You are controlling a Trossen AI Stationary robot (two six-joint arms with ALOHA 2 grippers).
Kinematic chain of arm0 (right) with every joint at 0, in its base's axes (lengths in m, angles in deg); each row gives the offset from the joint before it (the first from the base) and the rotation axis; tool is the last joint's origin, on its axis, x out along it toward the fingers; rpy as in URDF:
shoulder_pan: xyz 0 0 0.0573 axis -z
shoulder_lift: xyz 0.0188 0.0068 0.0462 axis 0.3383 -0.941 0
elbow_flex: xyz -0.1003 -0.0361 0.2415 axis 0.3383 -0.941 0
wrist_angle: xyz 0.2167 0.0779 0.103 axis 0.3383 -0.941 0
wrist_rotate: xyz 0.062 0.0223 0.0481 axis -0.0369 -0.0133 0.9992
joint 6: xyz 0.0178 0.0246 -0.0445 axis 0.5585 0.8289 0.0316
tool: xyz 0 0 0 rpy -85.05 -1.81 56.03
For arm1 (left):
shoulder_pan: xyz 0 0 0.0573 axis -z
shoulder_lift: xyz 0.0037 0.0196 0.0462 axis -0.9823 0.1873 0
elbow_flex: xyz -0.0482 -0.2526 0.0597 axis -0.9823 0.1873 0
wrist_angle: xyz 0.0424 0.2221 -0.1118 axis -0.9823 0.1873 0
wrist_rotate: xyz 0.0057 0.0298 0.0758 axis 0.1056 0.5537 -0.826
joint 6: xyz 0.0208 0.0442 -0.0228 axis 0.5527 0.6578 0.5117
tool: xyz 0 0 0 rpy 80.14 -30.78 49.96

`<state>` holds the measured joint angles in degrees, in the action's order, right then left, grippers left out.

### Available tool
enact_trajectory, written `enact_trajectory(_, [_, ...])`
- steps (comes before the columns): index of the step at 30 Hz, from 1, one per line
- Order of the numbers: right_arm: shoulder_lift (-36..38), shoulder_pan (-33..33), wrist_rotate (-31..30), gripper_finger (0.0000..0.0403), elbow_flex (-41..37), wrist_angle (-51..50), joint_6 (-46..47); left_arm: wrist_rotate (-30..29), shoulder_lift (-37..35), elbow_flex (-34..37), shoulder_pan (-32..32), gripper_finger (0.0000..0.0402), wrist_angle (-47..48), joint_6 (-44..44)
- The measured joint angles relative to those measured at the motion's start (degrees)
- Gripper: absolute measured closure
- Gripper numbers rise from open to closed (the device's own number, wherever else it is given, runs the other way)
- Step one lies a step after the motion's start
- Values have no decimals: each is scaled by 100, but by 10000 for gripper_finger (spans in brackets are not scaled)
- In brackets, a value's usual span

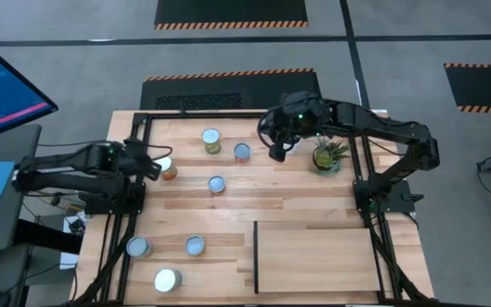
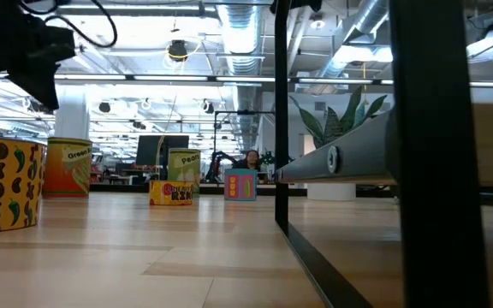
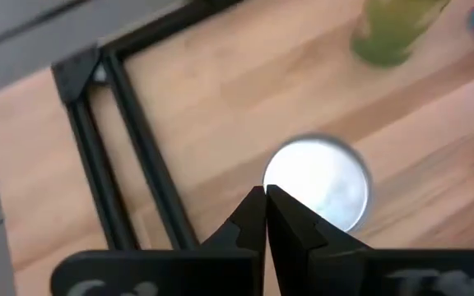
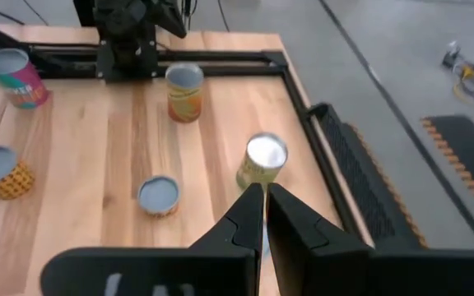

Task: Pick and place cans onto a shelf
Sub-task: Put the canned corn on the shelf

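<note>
- Left gripper (image 1: 153,167): fingers together, holding nothing; orange-labelled can (image 1: 168,169) just beside tips, black frame rail (image 1: 139,128) close behind.
- Right gripper (image 1: 276,152): fingers nearly together, empty, hovering; cans nearby, shelf (image 1: 314,256) well apart.

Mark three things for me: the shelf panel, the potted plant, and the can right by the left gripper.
shelf (image 1: 314,256), high view, bare middle of the light panel.
potted plant (image 1: 329,157), high view, on its green leaves.
can by the left gripper (image 1: 168,170), high view, on its visible orange side.
</note>
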<state>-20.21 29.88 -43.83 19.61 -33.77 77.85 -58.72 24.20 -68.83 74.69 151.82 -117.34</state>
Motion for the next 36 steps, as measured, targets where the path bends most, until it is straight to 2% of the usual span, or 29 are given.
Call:
enact_trajectory(5, [-1,0,0,360,0,-217,140,72,402,0,-47,401,109,-498])
enact_trajectory(10, [-1,0,0,360,0,-204,131,152,705,0,-277,401,47,-547])
enact_trajectory(14, [-98,-11,0,360,0,-181,5,108,785,0,-347,401,-393,-72])
enact_trajectory(19, [-461,-72,183,360,22,132,-589,-561,570,-314,-206,401,-2008,1148])
enact_trajectory(22, [-952,-48,362,360,-9,223,-935,-642,436,-616,-206,401,-2719,2000])
enact_trajectory(28, [-1864,216,152,360,-7,257,-1192,-599,229,-840,-234,401,-2713,2172])
enact_trajectory(36, [-2488,425,762,360,-6,141,-2795,-564,356,-839,-234,401,-2674,2205])
